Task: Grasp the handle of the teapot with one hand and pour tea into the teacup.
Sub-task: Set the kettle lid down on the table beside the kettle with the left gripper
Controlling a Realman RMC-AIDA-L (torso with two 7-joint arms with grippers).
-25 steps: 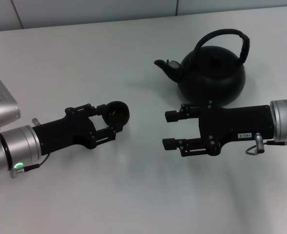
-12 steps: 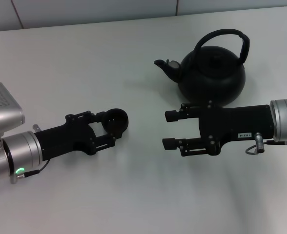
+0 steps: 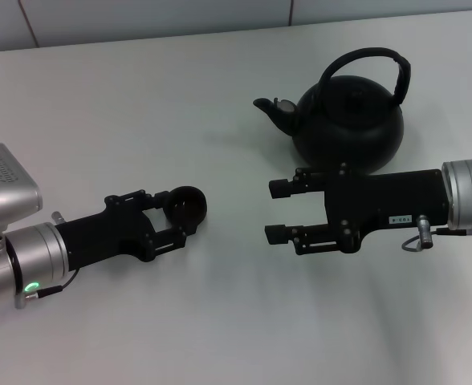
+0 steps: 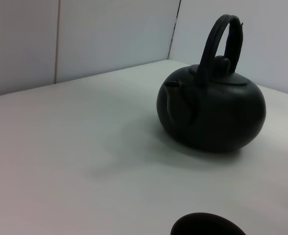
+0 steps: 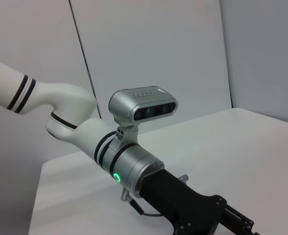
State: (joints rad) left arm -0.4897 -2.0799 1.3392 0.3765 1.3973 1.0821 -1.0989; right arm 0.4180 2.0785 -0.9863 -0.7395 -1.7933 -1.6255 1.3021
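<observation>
The teapot (image 3: pixel 350 120) stands upright on the white counter (image 3: pixel 220 96) in the upper right of the head view, its spout (image 3: pixel 270 110) pointing toward the frame's left and its handle (image 3: pixel 364 64) arching over the lid. The left wrist view shows it from low down, at right of centre: the spout (image 4: pixel 175 100) faces that camera, and a small knob (image 4: pixel 222 62) shows on the lid under the handle (image 4: pixel 217 46), a detail the head view does not make clear.

The cup (image 3: pixel 185 205) sits left of centre in the head view, well apart from the pot. The left tool (image 3: pixel 178 216) has a finger on either side of it, closed onto its sides. Whether the cup rests on the counter or is lifted cannot be told. In the left wrist view only its dark rim (image 4: pixel 205 225) shows at the bottom edge.

The right tool (image 3: pixel 278 211) lies at centre right of the head view, just below the pot in the frame, its two fingers spread apart, pointing toward the frame's left and holding nothing.

The right wrist view shows neither pot nor cup, only the left arm (image 5: pixel 85 137) with its wrist camera (image 5: pixel 143 106) and a green light (image 5: pixel 117 176), against the grey wall (image 5: pixel 183 49).
</observation>
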